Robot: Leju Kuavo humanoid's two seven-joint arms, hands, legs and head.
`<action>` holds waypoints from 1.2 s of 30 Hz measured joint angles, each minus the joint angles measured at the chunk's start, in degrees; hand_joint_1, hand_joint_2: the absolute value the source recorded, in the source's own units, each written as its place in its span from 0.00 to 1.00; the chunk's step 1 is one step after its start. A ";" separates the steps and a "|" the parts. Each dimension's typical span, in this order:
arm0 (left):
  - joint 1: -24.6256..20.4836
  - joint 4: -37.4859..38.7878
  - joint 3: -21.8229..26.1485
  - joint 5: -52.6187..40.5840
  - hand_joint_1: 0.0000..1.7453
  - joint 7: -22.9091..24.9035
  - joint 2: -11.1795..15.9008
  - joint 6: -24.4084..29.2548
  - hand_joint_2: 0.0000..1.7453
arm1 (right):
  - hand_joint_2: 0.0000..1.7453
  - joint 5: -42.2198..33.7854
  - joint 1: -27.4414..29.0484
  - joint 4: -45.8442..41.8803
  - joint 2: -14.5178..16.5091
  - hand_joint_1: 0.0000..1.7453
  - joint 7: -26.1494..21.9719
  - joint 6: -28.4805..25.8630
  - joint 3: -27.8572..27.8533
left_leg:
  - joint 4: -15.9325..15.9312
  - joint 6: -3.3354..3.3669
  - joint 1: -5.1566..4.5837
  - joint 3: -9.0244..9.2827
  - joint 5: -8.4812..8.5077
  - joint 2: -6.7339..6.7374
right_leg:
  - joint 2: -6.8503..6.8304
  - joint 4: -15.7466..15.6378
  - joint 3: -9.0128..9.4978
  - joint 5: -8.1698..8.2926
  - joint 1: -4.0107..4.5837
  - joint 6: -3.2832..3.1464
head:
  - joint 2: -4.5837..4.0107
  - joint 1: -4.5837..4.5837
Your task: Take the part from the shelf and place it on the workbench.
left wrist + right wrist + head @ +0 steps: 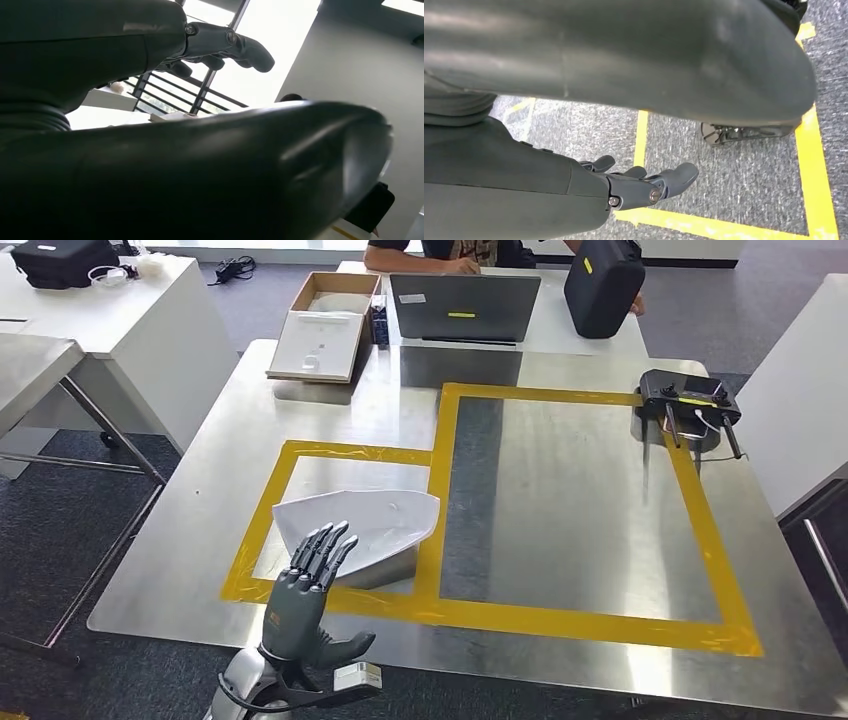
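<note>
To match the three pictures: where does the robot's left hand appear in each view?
Head view: left hand lower left, raised, fingers over the white part.
Left wrist view: same hand, fingers reaching out, holding nothing.
Right wrist view: not in it.
Shared landmark: yellow tape.

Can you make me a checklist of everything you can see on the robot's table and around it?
Surface: shiny metal workbench marked with yellow tape rectangles.
Job's things: white part lies on the workbench inside the smaller taped box.
Clutter: black device at the far right corner; open cardboard box at the far edge.
Hands: left hand empty, fingers apart, raised at the near edge just in front of the part; right hand empty, hanging over grey floor.
Cables: thin leads on the black device.
Surroundings: laptop, black bag and a person at the next table.
</note>
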 joint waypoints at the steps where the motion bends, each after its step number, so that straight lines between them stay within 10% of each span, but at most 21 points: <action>1: -0.03 -0.11 0.00 -0.09 0.00 0.23 -0.12 0.01 0.00 | 0.00 0.33 -0.01 0.00 0.06 0.00 0.10 0.20 0.01 | -1.66 0.00 -0.30 0.88 -0.02 0.07 | -0.03 -0.11 0.00 0.38 -0.05 0.32 | 0.00 -0.03; 4: 0.03 -0.28 0.00 -0.95 0.00 1.02 -0.59 0.02 0.00 | 0.00 1.11 -0.03 0.00 0.07 0.00 0.26 0.60 0.05 | -2.79 0.25 -0.26 0.32 1.22 0.23 | 0.03 -0.39 -0.11 0.90 -0.18 1.43 | 0.00 -0.13; 10: 0.82 -0.66 0.01 -0.99 0.00 1.17 -1.54 0.02 0.00 | 0.00 1.37 -0.02 0.00 0.07 0.00 -0.64 0.51 0.06 | -2.76 1.55 -0.23 -3.32 4.60 0.60 | 0.20 14.32 -4.12 -9.35 -0.19 2.59 | 0.00 0.25; 12: 1.26 -0.79 0.09 -0.76 0.00 1.10 -1.59 0.02 0.00 | 0.00 1.41 -0.01 0.00 0.06 0.00 -0.80 0.44 0.06 | -2.20 1.44 -0.30 -4.99 5.48 0.61 | 0.20 12.20 -1.13 -7.03 -0.15 2.41 | 0.00 0.25; 15: 1.86 -1.34 0.46 -0.40 0.00 0.92 -1.74 0.02 0.00 | 0.00 1.41 -0.15 -0.01 -0.01 0.00 -1.06 0.34 0.06 | -1.38 0.83 -0.37 -6.58 6.54 0.59 | 0.19 0.93 6.69 -5.28 0.30 1.38 | 0.01 0.24; 17: 2.18 -1.68 0.76 -0.33 0.00 0.66 -1.85 0.02 0.00 | 0.00 1.41 -0.20 -0.01 -0.07 0.00 -1.15 0.27 0.06 | -1.38 0.15 -0.34 -6.75 7.27 0.60 | 0.23 -1.73 7.86 -5.61 0.70 0.67 | 0.01 0.35; 20: 2.76 -2.08 1.40 -0.29 0.00 -0.09 -2.00 0.02 0.00 | 0.00 1.34 -0.15 -0.01 -0.04 0.00 -1.12 0.23 0.06 | -0.89 -0.92 -0.29 -7.39 6.80 0.40 | 0.04 -2.47 6.73 -3.98 0.32 -0.48 | 0.01 0.48; 25: 2.97 -2.02 2.79 0.50 0.00 -1.50 -2.31 0.01 0.00 | 0.00 0.96 -0.10 0.00 -0.08 0.00 -0.79 0.09 0.04 | 12.52 -2.52 0.64 -10.20 -3.51 0.15 | -0.33 -2.69 2.90 -0.52 -0.11 -0.87 | 0.01 0.35; 27: 2.94 -1.83 3.23 0.80 0.00 -1.78 -2.45 0.01 0.00 | 0.00 0.88 -0.04 0.00 -0.08 0.00 -0.74 0.06 0.03 | 12.28 -2.92 1.01 -7.77 -1.29 0.16 | -0.43 -2.48 1.28 0.73 -0.34 -0.43 | 0.00 0.34; 29: 2.75 -1.67 3.54 0.99 0.00 -2.01 -2.73 0.01 0.00 | 0.00 0.73 -0.07 -0.01 -0.13 0.00 -0.68 -0.06 -0.01 | 5.09 -3.28 1.28 -2.01 0.81 0.07 | -0.40 -2.06 -0.15 1.79 -0.61 0.27 | 0.00 0.29; 32: 2.37 -1.26 3.74 1.28 0.00 -2.15 -3.24 0.01 0.00 | 0.00 0.47 -0.12 -0.02 -0.24 0.00 -0.58 -0.34 -0.11 | -2.95 -2.41 0.91 2.85 -0.48 -0.26 | -0.28 -1.83 -1.00 3.31 -0.61 1.55 | 0.00 0.21; 34: 2.27 -0.88 3.81 1.47 0.00 -2.25 -3.42 0.01 0.00 | 0.00 0.42 -0.07 -0.02 -0.25 0.00 -0.58 -0.41 -0.19 | -3.10 -1.03 0.72 1.91 0.15 -0.07 | -0.25 -2.16 -1.06 4.08 -0.75 2.37 | 0.00 0.22; 36: 2.09 -0.52 3.87 1.70 0.00 -2.41 -3.65 0.01 0.00 | 0.00 0.41 0.00 -0.02 -0.32 0.00 -0.58 -0.43 -0.28 | -3.14 0.34 0.71 0.76 1.32 0.22 | -0.20 -0.21 -2.04 1.40 -0.92 2.91 | 0.00 0.25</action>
